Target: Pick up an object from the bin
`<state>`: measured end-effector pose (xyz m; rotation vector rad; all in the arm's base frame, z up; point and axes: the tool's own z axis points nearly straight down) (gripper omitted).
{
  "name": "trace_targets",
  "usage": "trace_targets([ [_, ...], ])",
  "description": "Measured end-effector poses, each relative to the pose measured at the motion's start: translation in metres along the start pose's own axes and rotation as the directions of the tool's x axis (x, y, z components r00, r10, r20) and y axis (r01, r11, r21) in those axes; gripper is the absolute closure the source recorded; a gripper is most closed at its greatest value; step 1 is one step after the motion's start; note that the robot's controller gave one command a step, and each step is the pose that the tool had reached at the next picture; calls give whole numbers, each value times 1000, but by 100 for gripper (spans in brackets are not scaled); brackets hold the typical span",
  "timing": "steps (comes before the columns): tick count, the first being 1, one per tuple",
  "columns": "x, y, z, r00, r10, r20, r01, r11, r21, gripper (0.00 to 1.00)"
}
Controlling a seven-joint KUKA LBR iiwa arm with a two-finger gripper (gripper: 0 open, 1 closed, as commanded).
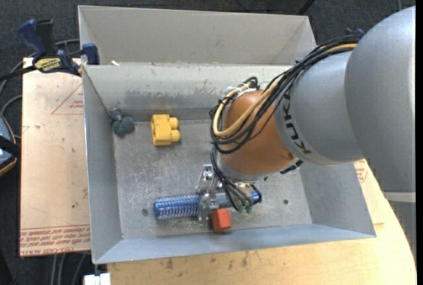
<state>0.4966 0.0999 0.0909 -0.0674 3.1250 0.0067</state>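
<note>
The gripper [213, 194] hangs low in the bin [284, 207], toward its near wall. Just to its left a ribbed roller [177, 207] lies lengthwise along that wall, with its right end right up against the gripper. Just in front of the gripper, closer to the near wall, sits a small capped piece [221, 220]. Well behind the gripper and to its left, by the far wall, rests a blocky piece [164, 129] — and further left again, in the far left corner, a small lump [121, 123].
</note>
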Motion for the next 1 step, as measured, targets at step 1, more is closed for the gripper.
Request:
trace_targets([
  [1, 7, -1, -149, 997, -80, -8, 80, 997, 2, 100],
])
